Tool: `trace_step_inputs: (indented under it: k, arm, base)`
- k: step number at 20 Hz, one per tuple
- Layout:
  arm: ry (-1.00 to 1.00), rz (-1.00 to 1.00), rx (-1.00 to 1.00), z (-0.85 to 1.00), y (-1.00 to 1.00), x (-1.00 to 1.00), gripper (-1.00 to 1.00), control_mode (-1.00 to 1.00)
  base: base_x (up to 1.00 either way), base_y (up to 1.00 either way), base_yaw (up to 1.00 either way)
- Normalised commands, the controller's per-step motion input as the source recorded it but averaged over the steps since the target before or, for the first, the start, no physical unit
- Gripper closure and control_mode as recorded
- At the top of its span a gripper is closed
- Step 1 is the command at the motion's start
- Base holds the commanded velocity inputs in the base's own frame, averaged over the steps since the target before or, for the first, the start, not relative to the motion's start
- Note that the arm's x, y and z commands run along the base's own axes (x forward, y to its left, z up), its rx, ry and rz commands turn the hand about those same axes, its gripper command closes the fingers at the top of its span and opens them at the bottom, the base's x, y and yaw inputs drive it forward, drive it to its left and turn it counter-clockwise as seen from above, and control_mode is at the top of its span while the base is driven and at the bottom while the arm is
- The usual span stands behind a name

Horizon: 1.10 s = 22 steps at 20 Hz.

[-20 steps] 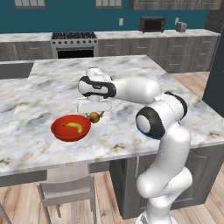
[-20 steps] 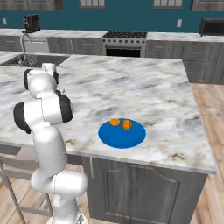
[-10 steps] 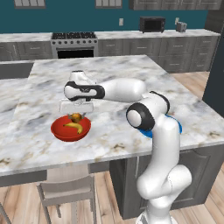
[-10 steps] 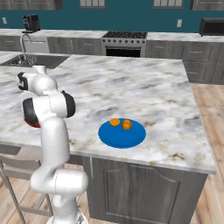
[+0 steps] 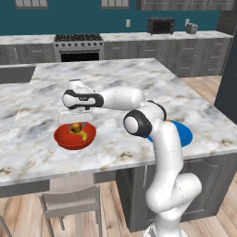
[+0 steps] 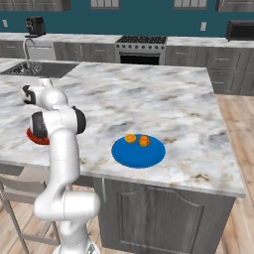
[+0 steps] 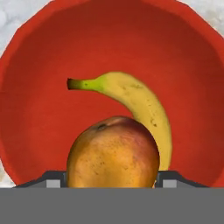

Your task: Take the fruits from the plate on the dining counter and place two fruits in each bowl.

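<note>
Red bowl (image 5: 74,135) sat on the dining counter (image 5: 115,88) directly under our gripper (image 5: 77,121), and it already held the banana (image 7: 131,98), lying curved across the bowl floor. In the hand view the brownish-orange fruit (image 7: 113,156) was pinched between the two fingertips (image 7: 169,180), hanging above the bowl's inside and overlapping the near part of the banana. We could not tell whether it touched the banana or hung just clear of it. A round orange and a cut orange half remained on the blue plate (image 6: 138,152), well apart from the red bowl toward the arm's right.

We judged the step in hand to be the release of this second fruit. To do it well, we would lower it close to the bowl floor or the banana before parting the fingers, since a round fruit let go from height could roll over the shallow rim. Centring it over the bowl rather than near the edge looked prudent, then lifting straight up.
</note>
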Motion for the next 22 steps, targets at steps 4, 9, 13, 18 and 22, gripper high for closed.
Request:
trace_step_inputs:
  k: [4,9,13,18,22]
  arm:
    - [0.04,0.00,-0.03,-0.60,0.00,0.12,1.00,-1.00]
    - [0.00,0.00,-0.02,-0.40,0.00,0.15,1.00,-1.00]
    - [0.00,0.00,0.00,-0.09,0.00,0.09,1.00,-1.00]
    - [0.00,0.00,0.00,0.00,0.00,0.00,-1.00,-1.00]
    - [0.00,0.00,0.00,0.00,0.00,-0.01,-1.00,-1.00]
  base:
    - [0.00,0.00,0.00]
    - [0.00,0.00,0.00]
    - [0.00,0.00,0.00]
    - [0.00,0.00,0.00]
    - [0.00,0.00,0.00]
